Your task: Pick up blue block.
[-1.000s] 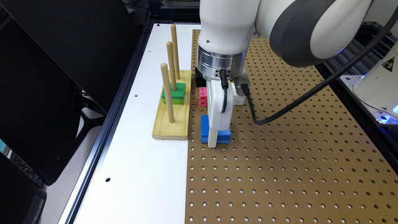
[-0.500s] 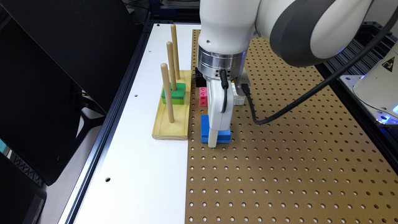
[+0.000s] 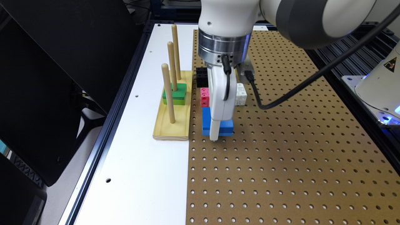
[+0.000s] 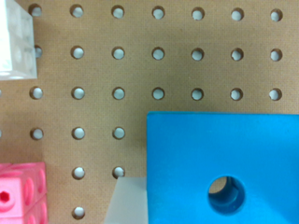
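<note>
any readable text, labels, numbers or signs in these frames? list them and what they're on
No words, brands or numbers can be read.
One sign: a yellow warning triangle with a black symbol, on the white housing at the exterior view's right edge; the symbol is too small to make out.
The blue block, pink cubes and pegboard carry no print.

arm vertical, gripper (image 3: 215, 132) low, pointing down

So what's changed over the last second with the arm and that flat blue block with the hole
The arm visibly moved. The white gripper is down at the flat bright-blue block with the round hole on the brown pegboard, a little higher in the exterior view than it was a second ago. The green blocks on the wooden peg stand and the pink cubes sit where they were.
</note>
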